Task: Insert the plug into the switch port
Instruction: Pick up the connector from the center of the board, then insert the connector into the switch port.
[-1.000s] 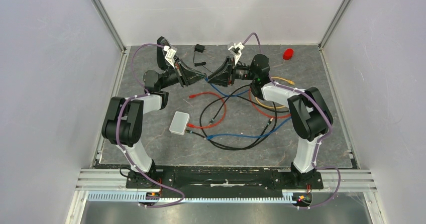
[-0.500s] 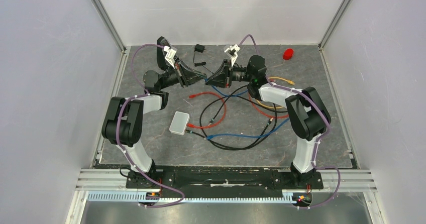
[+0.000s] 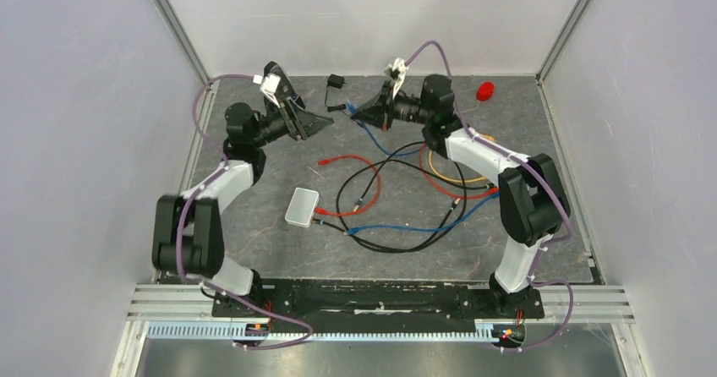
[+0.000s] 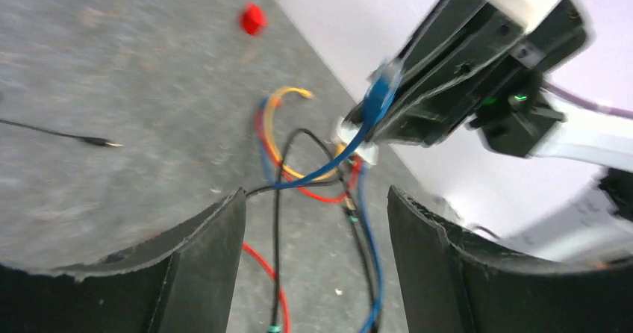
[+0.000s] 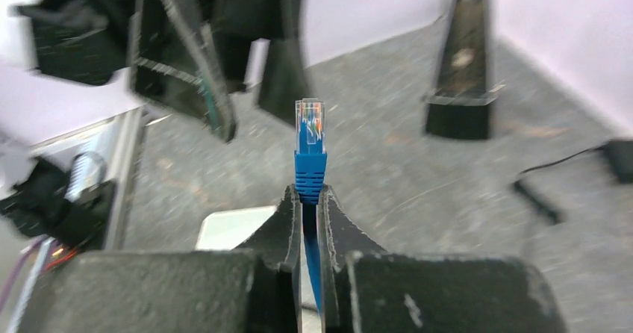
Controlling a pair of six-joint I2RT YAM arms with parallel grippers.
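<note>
At 12 o'clock on the surface [image 3: 397, 263], lifted clear of the grey, mottled, slate-like sheet: right jaws clenched on the plug [image 5: 310, 135], with matte black pads [image 5: 278, 225] pressed flat against both sides of its blue moulded boot. Squared clear tip poking out past the pads, thin coloured wires faintly visible inside, blue cable [image 5: 310, 258] trailing back down between them. From above, aimed roughly toward 11 o'clock, near the far wall.

Opposite, at 9 o'clock of the plug, near but not touching: left jaws released, two thick curved black pads [image 4: 213, 258] spread wide with nothing between, rough-edged and dull.

Well apart, at 7 o'clock of the plug, flat on the surface: switch [image 3: 302, 207], a small pale grey-white box with rounded corners and a smooth plain top. Port somewhere in its edge, too small to make out from above. Red connector of a red cable [image 3: 347, 214] meeting its edge at 4 o'clock. From the right wrist, only a blurred pale corner of the box, low behind the plug.

At 3 o'clock of the switch: loose tangle of thin round leads, including a black cable [image 3: 389, 248] and an orange cable [image 4: 291, 91], looped over one another. By the far wall at 12 o'clock, small boxy black adapter [image 3: 336, 82] with a thin lead. At 2 o'clock, small bright red lump [image 3: 484, 91], shape unclear.
</note>
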